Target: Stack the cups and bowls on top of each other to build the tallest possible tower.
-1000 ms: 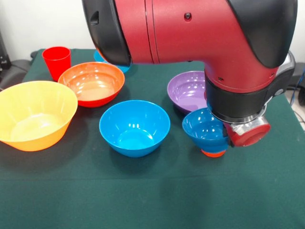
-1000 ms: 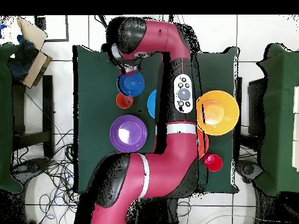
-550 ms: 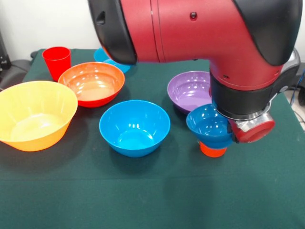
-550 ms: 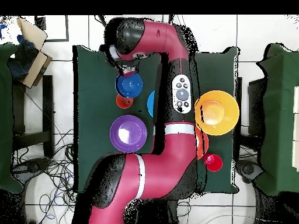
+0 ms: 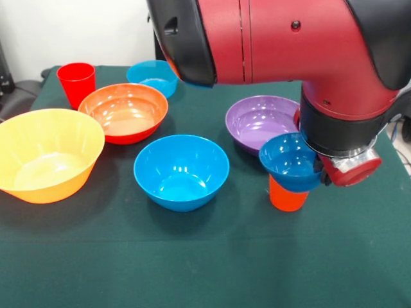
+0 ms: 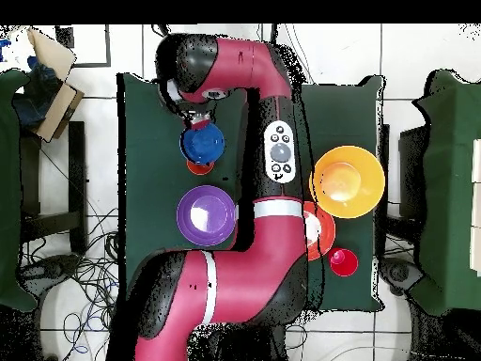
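I can make out my gripper [image 5: 319, 174] only as a dark bit under the wrist at the right rim of the small blue bowl [image 5: 290, 162]; it is clamped on that rim. From overhead the gripper [image 6: 199, 119] sits at the edge of the same small blue bowl [image 6: 202, 144], tucked beneath the arm's head.

That bowl is held in the air over an orange cup [image 5: 287, 196], whose lower part shows under it; the bowl looks slightly tilted. From above, only a sliver of the orange cup [image 6: 199, 168] peeks out beside the bowl. This pair is toward the right side of the table [image 5: 192, 256] in the front view, near the middle of its depth.

Just behind it, touching or nearly so, is the wide purple bowl [image 5: 260, 122], upright and empty. Toward the table's centre stands the medium blue bowl [image 5: 181, 171], apart from the others. Further left, the large orange-red bowl [image 5: 124, 111] sits beside the large yellow-orange bowl [image 5: 45, 154], which reaches the table's left edge. At the far left corner the red cup [image 5: 76, 83] stands upright, just beside the orange-red bowl. The small teal bowl [image 5: 152, 76] is near the far edge, partly hidden by my arm [image 5: 282, 38], which covers most of the upper frame.
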{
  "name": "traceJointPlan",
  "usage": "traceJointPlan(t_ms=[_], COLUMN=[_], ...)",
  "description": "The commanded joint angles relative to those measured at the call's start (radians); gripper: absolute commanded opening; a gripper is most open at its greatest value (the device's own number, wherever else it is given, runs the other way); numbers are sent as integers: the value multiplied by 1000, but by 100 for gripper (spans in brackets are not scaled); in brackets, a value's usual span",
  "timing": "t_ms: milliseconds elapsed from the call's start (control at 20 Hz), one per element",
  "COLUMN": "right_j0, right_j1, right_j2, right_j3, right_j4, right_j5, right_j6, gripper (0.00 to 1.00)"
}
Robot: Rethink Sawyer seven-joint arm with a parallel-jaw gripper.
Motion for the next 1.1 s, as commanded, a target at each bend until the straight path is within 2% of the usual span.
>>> traceJointPlan(t_ms=[50,450,700,1100], right_j0=[26,37,43,52], right_j1=[-31,-41,-44,-35], right_j2=[-33,-90,-97,-86], right_j3=[144,203,221,243], right_j4=[11,16,31,68], right_j5=[-26,-33,-42,-115], right_j6=[89,60,49,36], gripper=[0,0,0,0])
